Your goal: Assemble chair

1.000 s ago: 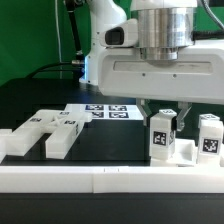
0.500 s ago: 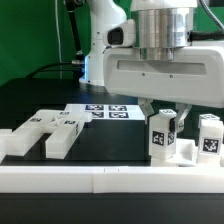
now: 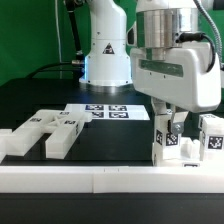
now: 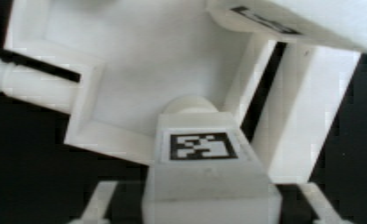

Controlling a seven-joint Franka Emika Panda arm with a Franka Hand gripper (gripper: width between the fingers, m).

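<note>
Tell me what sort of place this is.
Probably a robotics lab bench: a black table before a green backdrop, a marker board, and tagged white chair parts.

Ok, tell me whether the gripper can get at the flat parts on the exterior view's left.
Probably not yet: the gripper seems to hold a tagged block between its jaws. The flat parts lie uncovered, so the way looks free once it lets go.
</note>
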